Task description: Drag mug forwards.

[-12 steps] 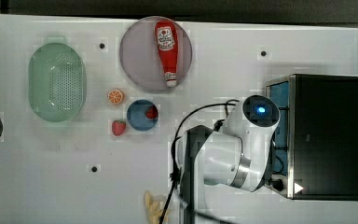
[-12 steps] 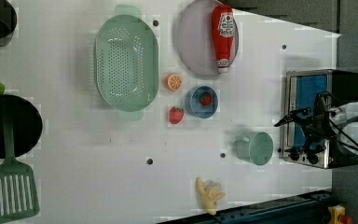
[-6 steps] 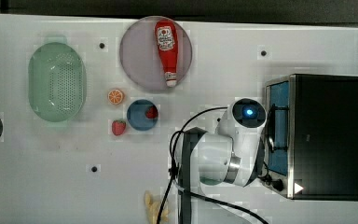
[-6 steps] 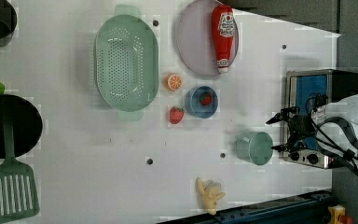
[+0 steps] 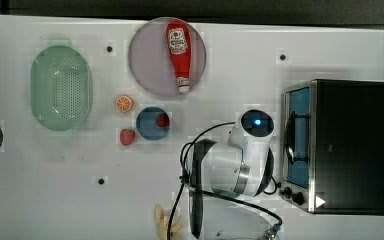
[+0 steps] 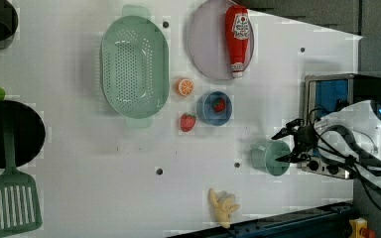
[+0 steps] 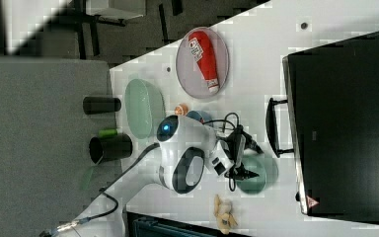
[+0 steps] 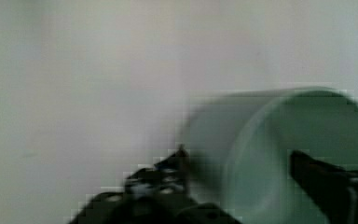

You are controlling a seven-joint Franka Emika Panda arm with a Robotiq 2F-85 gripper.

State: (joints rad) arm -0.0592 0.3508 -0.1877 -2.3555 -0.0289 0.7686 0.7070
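Observation:
The pale mint-green mug (image 6: pixel 269 157) stands upright on the white table, just off the left view's left side of the toaster oven; it also appears as the mug (image 7: pixel 254 177) and as the mug (image 8: pixel 279 154). My gripper (image 6: pixel 284 147) is open at the mug's rim on the left view's top side. In the wrist view the gripper (image 8: pixel 242 163) straddles the mug's wall: one dark finger (image 8: pixel 179 158) lies outside it, the other finger (image 8: pixel 310 170) over the opening. The gripper (image 7: pixel 251 161) hangs over the mug's edge. In the top view the arm (image 5: pixel 235 160) covers the mug.
A black toaster oven (image 5: pixel 345 145) sits close beside the mug. A blue bowl with a strawberry (image 6: pixel 214 107), a loose strawberry (image 6: pixel 187 121), an orange half (image 6: pixel 184 87), a grey plate (image 6: pixel 206 44) bearing a ketchup bottle (image 6: pixel 238 37), a green colander (image 6: pixel 135 66) and a banana (image 6: pixel 222 208) share the table.
The arm has swung from the oven's front toward the left view's left, bringing the open gripper down to the mug's rim. The mug has not moved.

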